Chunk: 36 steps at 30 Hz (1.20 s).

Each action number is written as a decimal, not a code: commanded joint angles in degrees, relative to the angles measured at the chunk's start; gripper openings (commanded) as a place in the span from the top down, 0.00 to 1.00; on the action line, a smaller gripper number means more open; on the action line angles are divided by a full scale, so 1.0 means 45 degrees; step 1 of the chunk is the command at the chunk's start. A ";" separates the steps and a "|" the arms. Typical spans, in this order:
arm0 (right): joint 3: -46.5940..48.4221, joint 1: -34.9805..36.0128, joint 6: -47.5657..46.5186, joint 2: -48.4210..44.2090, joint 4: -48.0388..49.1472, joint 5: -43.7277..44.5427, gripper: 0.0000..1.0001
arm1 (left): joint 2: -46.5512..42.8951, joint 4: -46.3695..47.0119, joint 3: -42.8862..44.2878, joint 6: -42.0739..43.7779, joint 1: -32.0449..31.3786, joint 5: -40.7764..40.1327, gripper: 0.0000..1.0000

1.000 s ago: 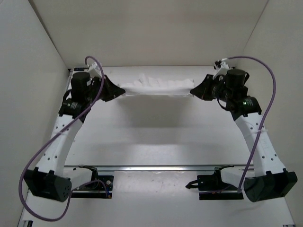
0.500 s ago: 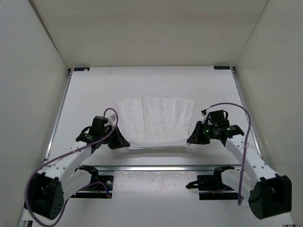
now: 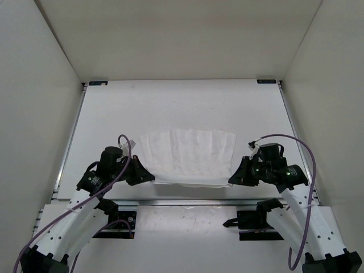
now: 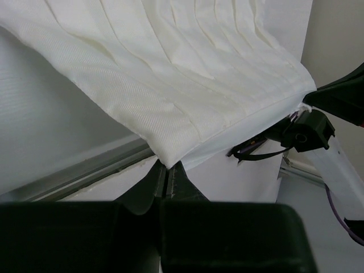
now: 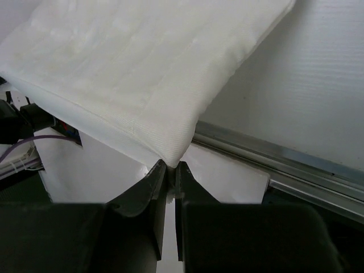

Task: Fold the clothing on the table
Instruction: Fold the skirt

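Both pairs of jaws are pressed together on cloth. The left gripper [image 3: 149, 177] pinches the seven o'clock corner of the plain white, thin, creased fabric garment [image 3: 187, 154], and the right gripper [image 3: 232, 178] pinches its five o'clock corner. The garment spreads out toward twelve o'clock over the large matte white rectangular table [image 3: 170, 102], lying a little to the six o'clock side of the table's middle. Its near edge stretches between the two grippers and looks slightly raised, with a shadow beneath it, just on the twelve o'clock side of the silver metal rail [image 3: 187, 202].
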 commanded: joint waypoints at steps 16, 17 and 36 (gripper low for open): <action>0.5947 -0.2510 -0.1120 1.0348 0.4797 0.0860 1.00 | 1.0840 0.4875 0.5760 0.1147 0.3236 -0.0281 0.75; 0.7037 -0.2510 -0.1140 1.1597 0.4666 0.0840 0.98 | 1.1696 0.5033 0.5996 0.0954 0.3411 -0.0028 0.67; 0.0766 -0.3409 0.0302 0.6652 0.6574 0.0958 0.33 | 0.7624 0.5620 0.1219 0.0875 0.2144 -0.1372 0.26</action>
